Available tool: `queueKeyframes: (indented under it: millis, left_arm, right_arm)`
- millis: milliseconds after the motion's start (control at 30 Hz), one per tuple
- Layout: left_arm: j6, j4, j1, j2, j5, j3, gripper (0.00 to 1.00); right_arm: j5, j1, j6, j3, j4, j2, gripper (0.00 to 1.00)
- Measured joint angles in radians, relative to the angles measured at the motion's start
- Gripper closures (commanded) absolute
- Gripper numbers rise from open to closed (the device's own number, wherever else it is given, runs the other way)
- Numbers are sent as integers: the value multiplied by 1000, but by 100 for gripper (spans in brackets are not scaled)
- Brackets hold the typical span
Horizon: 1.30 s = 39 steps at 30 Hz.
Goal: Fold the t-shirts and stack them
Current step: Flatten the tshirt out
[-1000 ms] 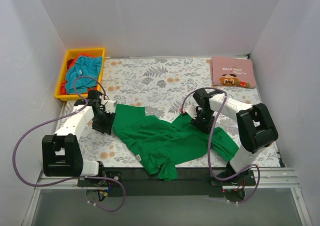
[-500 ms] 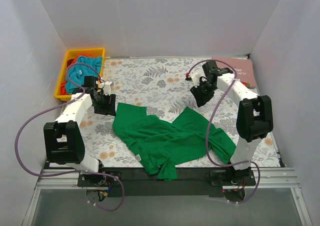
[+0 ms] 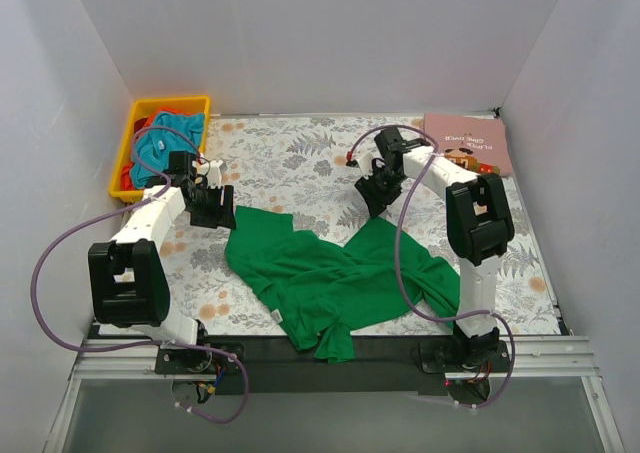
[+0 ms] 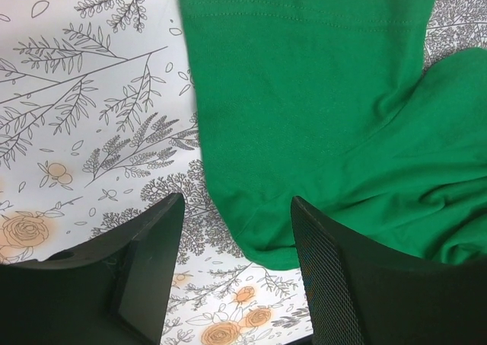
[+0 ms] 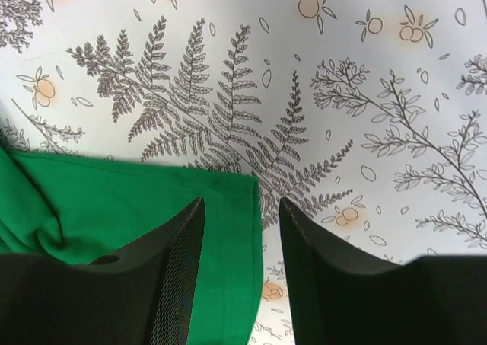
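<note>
On the floral cover [image 3: 290, 163], the green shirt [image 3: 320, 278] lies crumpled near the front edge. The left gripper [image 3: 213, 208] and right gripper [image 3: 374, 195] hang open and empty at its far corners. Flattening seems in hand; next, pinch those corners.

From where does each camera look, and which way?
Top external: above, behind the bases, facing down on the floral cover; left arm, right arm show.
Left wrist: on the left arm, facing down at the green t-shirt; own jaws show.
Right wrist: on the right arm, down at its corner; own jaws show.
Shared: green t-shirt.

Green t-shirt [image 3: 330, 278] on floral table cover [image 3: 290, 163]
</note>
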Motion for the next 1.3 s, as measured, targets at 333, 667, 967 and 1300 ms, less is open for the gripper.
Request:
queueKeyframes:
  millis: [333,667,967,1300]
  left_arm:
    - [-12,35,0,16,0,0,39]
    - [-28,93,0,137,-2,8,34]
    - [-49,190,-9,235,-23,66,34]
    - [-58,298,-126,321,-99,99,52]
  right_arm:
    - [51,57,11,-21,63,31,56]
    - [90,62,10,-55,109,16,99]
    - [95,63,10,-66,118,8,99]
    - [117,42,10,-94,101,-18,99]
